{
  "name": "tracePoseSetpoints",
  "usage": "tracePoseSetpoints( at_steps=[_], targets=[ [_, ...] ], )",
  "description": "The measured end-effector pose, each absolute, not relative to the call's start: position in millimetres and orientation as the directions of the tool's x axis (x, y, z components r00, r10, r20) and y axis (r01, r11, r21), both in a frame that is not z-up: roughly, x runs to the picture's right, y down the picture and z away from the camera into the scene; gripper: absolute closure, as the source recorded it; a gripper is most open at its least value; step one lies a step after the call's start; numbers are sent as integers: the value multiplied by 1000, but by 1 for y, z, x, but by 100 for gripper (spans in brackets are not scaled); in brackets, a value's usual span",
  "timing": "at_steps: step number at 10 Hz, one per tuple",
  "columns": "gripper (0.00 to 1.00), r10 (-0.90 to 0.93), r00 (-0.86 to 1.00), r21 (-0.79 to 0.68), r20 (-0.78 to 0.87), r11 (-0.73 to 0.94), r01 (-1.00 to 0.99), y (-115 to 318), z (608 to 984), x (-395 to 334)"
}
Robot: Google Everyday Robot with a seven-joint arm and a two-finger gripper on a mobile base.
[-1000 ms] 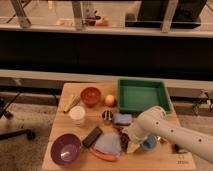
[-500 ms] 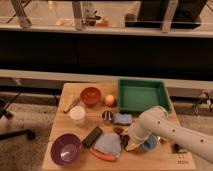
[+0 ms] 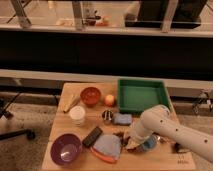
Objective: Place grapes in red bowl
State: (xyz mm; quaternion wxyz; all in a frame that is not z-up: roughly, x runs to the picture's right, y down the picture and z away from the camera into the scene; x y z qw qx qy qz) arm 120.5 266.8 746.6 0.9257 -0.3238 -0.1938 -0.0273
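The red bowl (image 3: 90,95) is a small orange-red bowl at the back left of the wooden table (image 3: 60,125). A small dark cluster that may be the grapes (image 3: 120,134) shows at the front middle of the table, partly hidden by the arm. My gripper (image 3: 131,143) is at the end of the white arm (image 3: 165,129). It is low over the table, just right of that cluster and next to the small blue cup (image 3: 149,145). The gripper is far from the red bowl.
A green tray (image 3: 141,95) stands at the back right, with an orange-yellow fruit (image 3: 109,100) to its left. A white cup (image 3: 77,114), a purple bowl (image 3: 66,148), a black bar (image 3: 92,136), a grey-blue pouch (image 3: 108,146), a blue sponge (image 3: 122,119) and a small tin (image 3: 106,116) lie around.
The arm's end has stayed low by the blue cup, shifting only slightly. Nothing else on the table has moved much.
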Motion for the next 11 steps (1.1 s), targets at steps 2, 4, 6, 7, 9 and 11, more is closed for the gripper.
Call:
tracePoseSetpoints(
  at_steps=[2, 4, 6, 7, 9, 11],
  targets=[
    [100, 72, 920, -579, 386, 795, 181, 262, 742, 118],
    [100, 65, 915, -564, 399, 804, 189, 253, 733, 113],
    [100, 54, 908, -544, 415, 815, 200, 240, 720, 105],
    [100, 48, 905, -534, 422, 820, 206, 234, 714, 102],
    [100, 29, 899, -507, 438, 834, 220, 217, 699, 94],
    [100, 14, 895, -488, 447, 842, 231, 207, 691, 87]
  ],
)
